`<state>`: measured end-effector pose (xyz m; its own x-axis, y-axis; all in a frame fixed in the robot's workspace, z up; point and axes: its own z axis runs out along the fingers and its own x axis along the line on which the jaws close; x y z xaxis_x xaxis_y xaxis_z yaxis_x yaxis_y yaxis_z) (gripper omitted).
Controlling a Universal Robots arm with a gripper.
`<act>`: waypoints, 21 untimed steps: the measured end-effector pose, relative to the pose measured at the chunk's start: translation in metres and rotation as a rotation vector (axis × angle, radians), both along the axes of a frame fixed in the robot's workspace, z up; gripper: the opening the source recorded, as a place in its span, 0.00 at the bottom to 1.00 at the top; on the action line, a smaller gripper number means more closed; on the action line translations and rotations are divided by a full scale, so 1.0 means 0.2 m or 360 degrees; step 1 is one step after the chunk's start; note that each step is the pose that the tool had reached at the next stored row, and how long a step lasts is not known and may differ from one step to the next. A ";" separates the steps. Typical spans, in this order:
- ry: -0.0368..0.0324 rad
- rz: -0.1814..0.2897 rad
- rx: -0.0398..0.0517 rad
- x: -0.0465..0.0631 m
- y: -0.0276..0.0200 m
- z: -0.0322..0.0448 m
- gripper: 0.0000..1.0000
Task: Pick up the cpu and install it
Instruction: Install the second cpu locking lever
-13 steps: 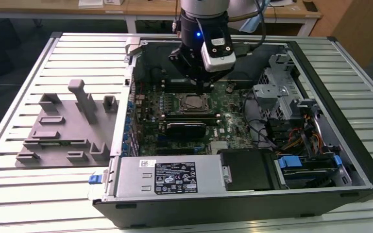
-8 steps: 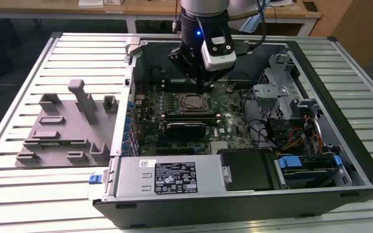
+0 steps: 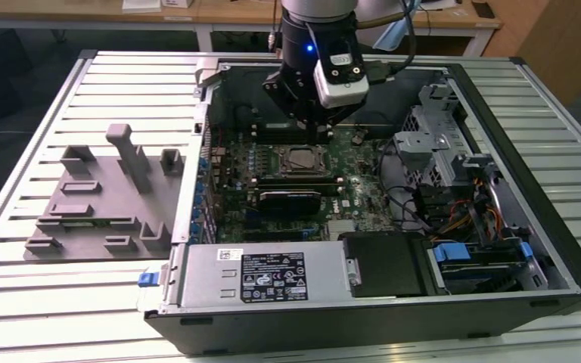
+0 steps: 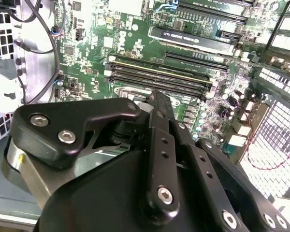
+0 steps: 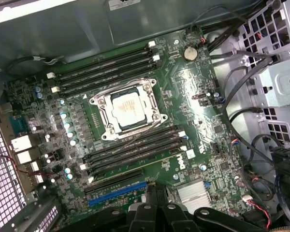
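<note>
Open from above over the socketed cpu (image 5: 130,109), flanked closely by memory slots (image 5: 135,150) on two sides, drive cage (image 3: 427,144) and cables (image 3: 452,208) crowding the exterior view's right.

The silvery square cpu (image 5: 128,109) lies flat in its socket (image 5: 102,104).

Silvery cpu (image 5: 127,109) on a green motherboard (image 5: 193,111); grey tray (image 3: 99,200).
</note>
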<state>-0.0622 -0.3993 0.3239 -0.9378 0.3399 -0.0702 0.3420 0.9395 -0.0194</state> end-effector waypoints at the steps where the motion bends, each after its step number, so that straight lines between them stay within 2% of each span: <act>1: 0.0000 0.0000 0.0000 0.00 0.000 0.002 0.11; 21: 0.0000 0.0000 0.0000 0.00 0.000 0.055 0.11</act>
